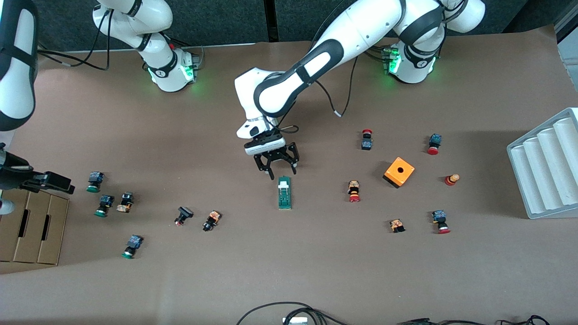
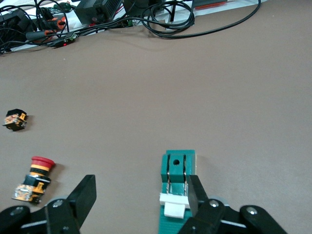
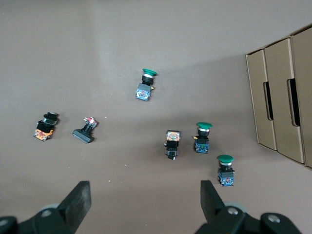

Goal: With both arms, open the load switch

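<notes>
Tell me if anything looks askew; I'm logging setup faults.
Nothing looks damaged or spilled. The load switch lies flat mid-table under the open left gripper. The push buttons lie scattered on their sides, loose rather than broken.

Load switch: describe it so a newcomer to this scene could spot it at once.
Find the left gripper, open, near the table's middle. The load switch lies on the table just below it, nearer the front camera. It is the only long, narrow green block with a white slider; the push buttons around are short and round-capped.
</notes>
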Robot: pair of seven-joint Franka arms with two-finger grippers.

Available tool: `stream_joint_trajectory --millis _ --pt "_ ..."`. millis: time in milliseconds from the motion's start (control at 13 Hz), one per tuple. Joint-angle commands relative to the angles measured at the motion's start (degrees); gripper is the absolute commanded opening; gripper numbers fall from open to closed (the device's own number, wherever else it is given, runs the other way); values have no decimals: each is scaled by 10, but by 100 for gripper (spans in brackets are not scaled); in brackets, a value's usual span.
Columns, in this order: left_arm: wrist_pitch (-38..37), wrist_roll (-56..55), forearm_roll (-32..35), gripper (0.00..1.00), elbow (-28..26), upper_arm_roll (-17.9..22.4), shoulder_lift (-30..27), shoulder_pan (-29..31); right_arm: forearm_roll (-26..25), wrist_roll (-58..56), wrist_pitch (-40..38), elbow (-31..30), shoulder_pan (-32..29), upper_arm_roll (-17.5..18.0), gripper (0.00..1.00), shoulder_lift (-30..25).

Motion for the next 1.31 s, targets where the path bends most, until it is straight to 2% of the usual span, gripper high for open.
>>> stream_joint_trajectory --millis 0,154,308,385,540,617,925,1233 --pt "0 85 -55 95 -9 -16 -37 25 9 2 -10 9 5 2 100 1" --pt "-2 167 -132 96 -9 -11 -72 30 10 3 -8 8 0 8 100 -1" --pt "-4 286 -215 97 -9 -14 -115 81 7 4 -10 8 -4 15 100 1" --pt "-6 341 -265 98 -9 -13 -136 96 -3 5 -9 8 -22 44 100 0" --pt "-15 423 -338 99 -9 -12 -173 134 -32 10 -9 9 -119 158 100 -1" --pt "-32 446 -367 99 -9 -13 -184 151 -32 15 -10 9 -138 181 100 -2" --pt "-109 560 -451 99 4 -13 -219 217 -31 82 -24 28 -137 183 100 -4" --pt "-240 662 -524 99 88 -12 -226 295 -29 81 -54 34 -138 184 100 -9"
